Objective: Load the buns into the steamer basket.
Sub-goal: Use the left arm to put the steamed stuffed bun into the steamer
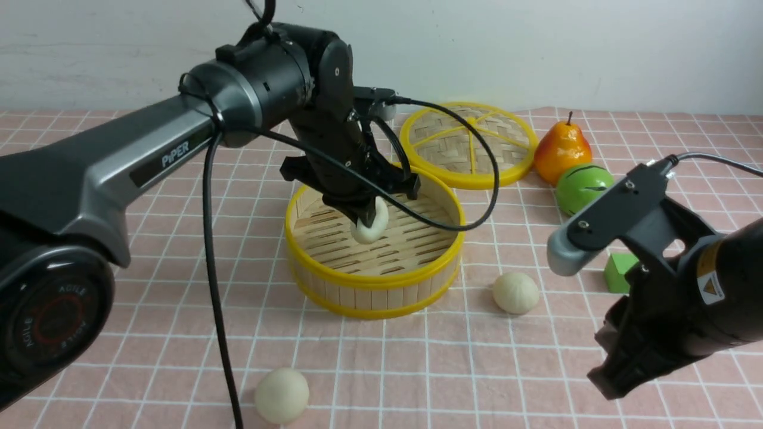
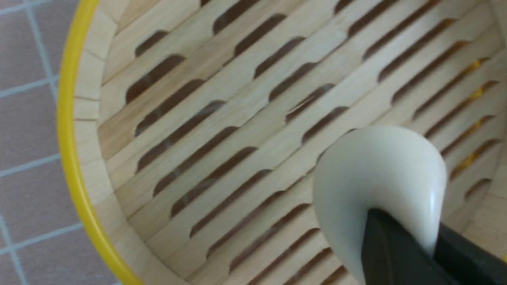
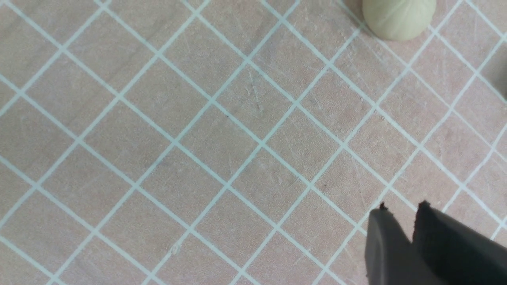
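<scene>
The steamer basket (image 1: 374, 279) stands mid-table; its slatted floor fills the left wrist view (image 2: 222, 130). My left gripper (image 1: 365, 219) is shut on a cream-white bun (image 1: 371, 223), squeezed between its fingers, and holds it inside the basket just above the floor; the bun also shows in the left wrist view (image 2: 376, 174). A second bun (image 1: 515, 292) lies on the cloth right of the basket. A third bun (image 1: 282, 395) lies near the front edge. My right gripper (image 3: 402, 208) hangs low at the front right, partly open and empty.
A flat woven lid with yellow spokes (image 1: 469, 143) lies behind the basket. An orange pear (image 1: 562, 153), a green striped fruit (image 1: 583, 187) and a green block (image 1: 620, 271) sit at the right. A black cable (image 1: 214, 286) hangs from the left arm.
</scene>
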